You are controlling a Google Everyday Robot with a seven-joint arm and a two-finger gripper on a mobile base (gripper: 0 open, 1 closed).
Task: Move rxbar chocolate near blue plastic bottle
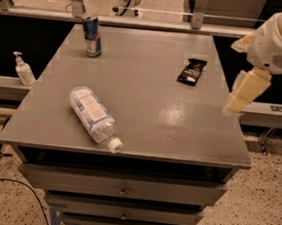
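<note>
The rxbar chocolate [192, 71], a small flat black wrapper, lies on the grey table top [150, 120] at the far right. The blue plastic bottle [94, 115], clear with a pale label and a white cap, lies on its side near the front left, cap pointing to the front edge. My gripper [239, 97], cream-coloured on a white arm, hangs over the table's right edge. It is to the right of the bar and a little nearer the front, and it touches nothing.
A blue-silver drink can [92, 36] stands at the back left of the table. A small white pump bottle [23, 69] stands on a ledge to the left. Drawers [123, 186] sit under the table top. A rail with posts runs behind.
</note>
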